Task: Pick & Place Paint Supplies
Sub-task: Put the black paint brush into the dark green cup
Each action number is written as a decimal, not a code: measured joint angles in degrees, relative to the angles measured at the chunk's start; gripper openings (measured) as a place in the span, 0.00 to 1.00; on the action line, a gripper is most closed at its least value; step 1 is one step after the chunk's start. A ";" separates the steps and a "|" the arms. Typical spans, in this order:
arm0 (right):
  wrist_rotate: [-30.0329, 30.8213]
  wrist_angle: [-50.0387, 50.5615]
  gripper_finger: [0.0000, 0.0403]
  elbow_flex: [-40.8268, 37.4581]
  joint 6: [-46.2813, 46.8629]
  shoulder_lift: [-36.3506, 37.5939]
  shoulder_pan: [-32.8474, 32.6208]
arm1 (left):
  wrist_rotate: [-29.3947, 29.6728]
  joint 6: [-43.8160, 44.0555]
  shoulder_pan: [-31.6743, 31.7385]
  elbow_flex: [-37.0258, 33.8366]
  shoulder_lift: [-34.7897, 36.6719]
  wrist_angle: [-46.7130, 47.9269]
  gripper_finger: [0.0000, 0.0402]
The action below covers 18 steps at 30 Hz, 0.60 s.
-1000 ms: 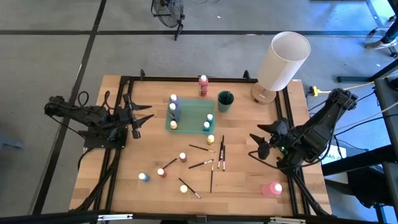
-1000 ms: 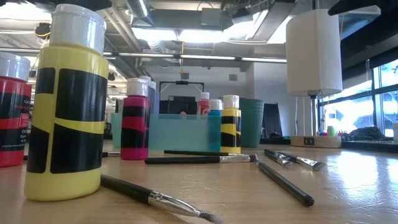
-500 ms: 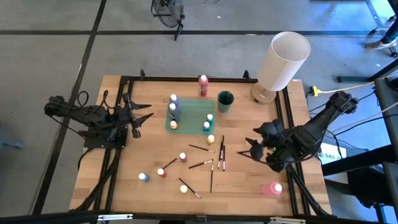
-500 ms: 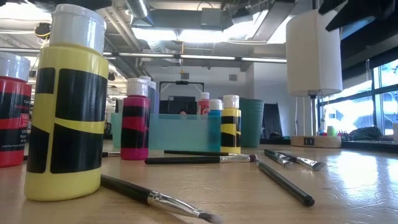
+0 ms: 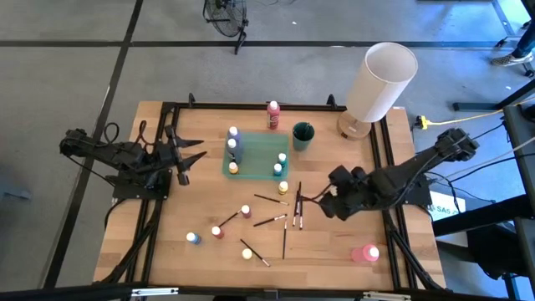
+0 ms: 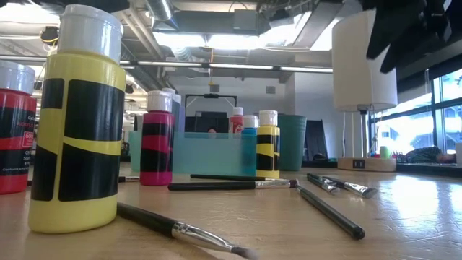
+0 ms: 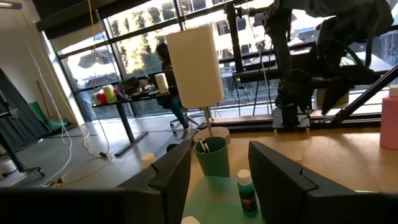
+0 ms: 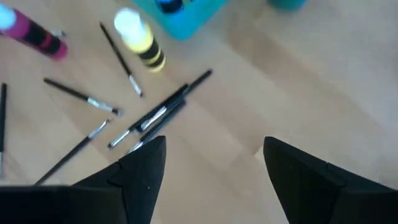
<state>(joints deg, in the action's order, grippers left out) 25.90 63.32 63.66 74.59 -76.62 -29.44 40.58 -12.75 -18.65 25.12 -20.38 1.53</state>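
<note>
Several thin dark brushes (image 5: 297, 209) lie flat near the table's middle, also in the right wrist view (image 8: 158, 115). My right gripper (image 5: 315, 199) hangs open just right of them, slanting down, with nothing between its fingers (image 8: 143, 168). A yellow bottle (image 5: 283, 187) stands beside the brushes. Small white-capped bottles stand in the teal tray (image 5: 255, 159). Pink (image 5: 246, 211), red (image 5: 216, 232), blue (image 5: 193, 238) and yellow (image 5: 247, 253) bottles stand on the near-left wood. My left gripper (image 5: 194, 159) waits open at the left, pointing level at the tray.
A teal cup (image 5: 303, 134) and a red bottle (image 5: 273, 114) stand behind the tray. A tall white cylinder (image 5: 380, 82) rises at the far right corner. A larger pink bottle (image 5: 365, 253) stands near the front right. Bare wood lies between the brushes and that pink bottle.
My right gripper has sunk mostly straight down just right of the brushes in the middle, tipping to point more steeply down. Its fingers have stayed open. Nothing on the table has moved.
</note>
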 joint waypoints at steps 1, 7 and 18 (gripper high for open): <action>-2.05 -0.68 0.68 0.00 0.41 -0.78 0.73 | 0.23 0.00 0.01 0.00 -0.01 0.02 0.39; -12.79 -2.98 0.68 0.00 3.01 -5.17 4.26 | 0.39 -0.34 0.01 0.00 -0.01 1.36 0.39; -19.95 -7.49 0.68 4.35 -0.76 -12.52 5.43 | 0.39 -3.48 0.00 0.00 0.00 1.28 0.39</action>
<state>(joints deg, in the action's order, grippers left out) 5.95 55.83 68.01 73.84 -89.14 -24.01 40.97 -16.23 -18.65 25.12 -20.38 2.81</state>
